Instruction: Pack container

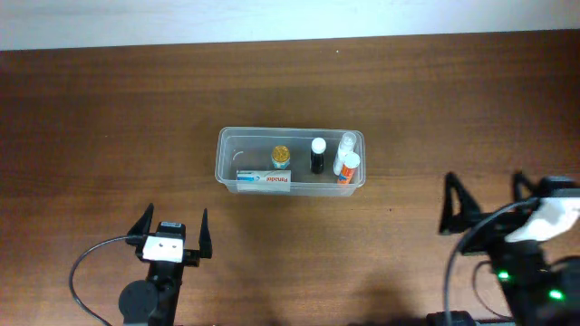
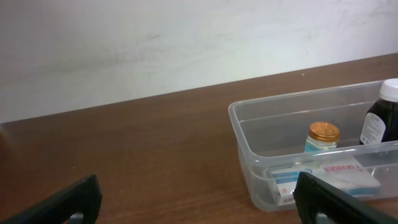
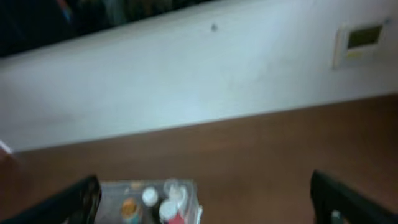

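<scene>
Container (image 1: 220, 161) at mid-frame holds bottles (image 1: 317, 156) and a box (image 1: 264, 179). Left end effector (image 1: 173, 222) and right end effector (image 1: 486, 195): fingers apart, empty.

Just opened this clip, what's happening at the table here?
Nothing is being handled right now. The clear container holds a flat box, a gold-capped jar, a dark bottle, a white bottle and an orange bottle with a white cap. The left gripper and right gripper are both open and empty, on the table's near side, apart from the container.
</scene>
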`<act>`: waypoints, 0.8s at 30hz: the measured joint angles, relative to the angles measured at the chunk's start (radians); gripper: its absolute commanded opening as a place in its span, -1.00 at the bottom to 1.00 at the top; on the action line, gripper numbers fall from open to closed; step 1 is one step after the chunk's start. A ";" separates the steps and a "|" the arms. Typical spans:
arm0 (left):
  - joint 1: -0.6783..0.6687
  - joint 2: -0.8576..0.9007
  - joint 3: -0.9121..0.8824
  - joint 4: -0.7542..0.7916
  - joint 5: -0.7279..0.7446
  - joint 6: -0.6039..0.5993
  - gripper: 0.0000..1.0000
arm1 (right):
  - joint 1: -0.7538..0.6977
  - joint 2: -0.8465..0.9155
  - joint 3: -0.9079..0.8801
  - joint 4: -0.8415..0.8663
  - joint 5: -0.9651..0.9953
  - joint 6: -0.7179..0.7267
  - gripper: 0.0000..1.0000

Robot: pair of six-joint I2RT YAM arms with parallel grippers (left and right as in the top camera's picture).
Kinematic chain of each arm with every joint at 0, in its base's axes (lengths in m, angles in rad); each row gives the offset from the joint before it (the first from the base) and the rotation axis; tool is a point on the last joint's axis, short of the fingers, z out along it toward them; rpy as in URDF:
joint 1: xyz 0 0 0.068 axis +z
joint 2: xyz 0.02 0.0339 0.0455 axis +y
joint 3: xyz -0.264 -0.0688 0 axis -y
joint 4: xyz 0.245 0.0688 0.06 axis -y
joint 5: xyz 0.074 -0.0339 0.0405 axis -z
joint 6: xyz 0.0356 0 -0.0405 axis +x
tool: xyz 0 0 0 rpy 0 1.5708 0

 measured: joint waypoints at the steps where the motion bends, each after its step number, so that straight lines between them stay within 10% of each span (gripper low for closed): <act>1: 0.000 0.000 0.000 0.000 0.000 0.000 0.99 | 0.000 -0.019 -0.048 0.034 -0.008 0.000 0.97; 24: 0.000 0.000 0.000 0.000 0.000 0.000 0.99 | 0.000 -0.323 -0.733 0.689 -0.063 -0.130 0.97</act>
